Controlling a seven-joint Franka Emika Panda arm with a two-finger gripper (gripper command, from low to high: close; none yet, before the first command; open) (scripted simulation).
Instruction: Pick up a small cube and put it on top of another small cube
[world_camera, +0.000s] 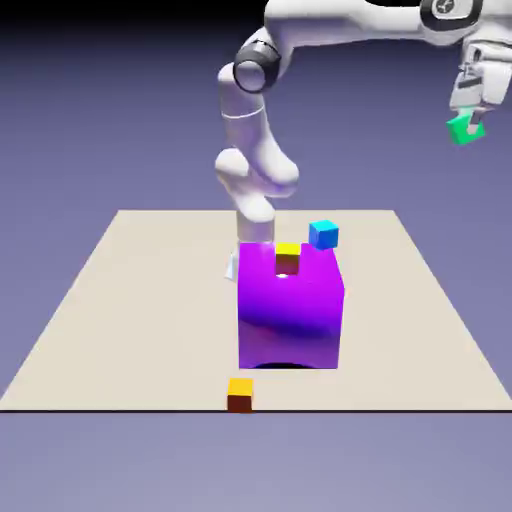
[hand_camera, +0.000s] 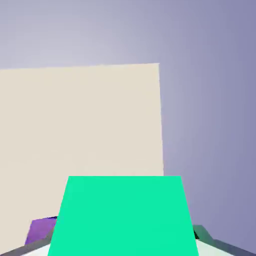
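Observation:
High at the exterior view's upper right, well above and beyond the table's right edge, my gripper (world_camera: 468, 120) is shut on the small green cube (world_camera: 465, 128). In the hand view that green cube (hand_camera: 122, 217) fills the bottom middle and hides the finger tips. A small blue cube (world_camera: 323, 235) rests at the back right of the big purple block (world_camera: 290, 310). One yellow-topped brown-sided cube (world_camera: 287, 257) sits on the purple block's top, and another (world_camera: 240, 394) lies near the table's front edge.
The beige table (world_camera: 120, 320) spreads under the purple block; the hand view shows its surface (hand_camera: 80, 120) with a corner at the right and a sliver of the purple block (hand_camera: 41, 231) at lower left. The white arm (world_camera: 255, 150) rises behind the block.

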